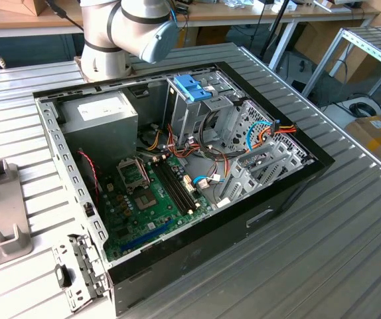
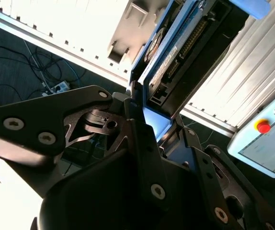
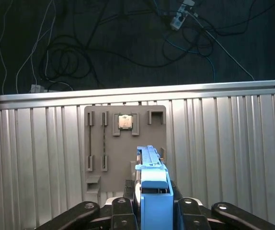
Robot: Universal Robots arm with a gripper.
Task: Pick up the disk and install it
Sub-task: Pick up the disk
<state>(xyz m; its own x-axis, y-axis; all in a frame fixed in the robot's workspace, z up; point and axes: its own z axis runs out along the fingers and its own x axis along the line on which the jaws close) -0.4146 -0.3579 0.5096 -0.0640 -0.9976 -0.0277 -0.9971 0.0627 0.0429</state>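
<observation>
disk clamped in jaws, grey fixture plate below

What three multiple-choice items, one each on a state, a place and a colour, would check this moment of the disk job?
1. How is the case?
A) closed by a panel
B) open, motherboard exposed
C) standing on end

2. Where is the disk?
A) gripped in the hand
B) inside the case
C) on the floor

3. What colour is the bracket on the disk?
A) red
B) yellow
C) light blue

Key:
1 B, the exterior view looks straight onto the motherboard.
2 A, both wrist views show the hand clamped on the disk.
3 C, the bracket shows light blue in the first wrist view.
</observation>
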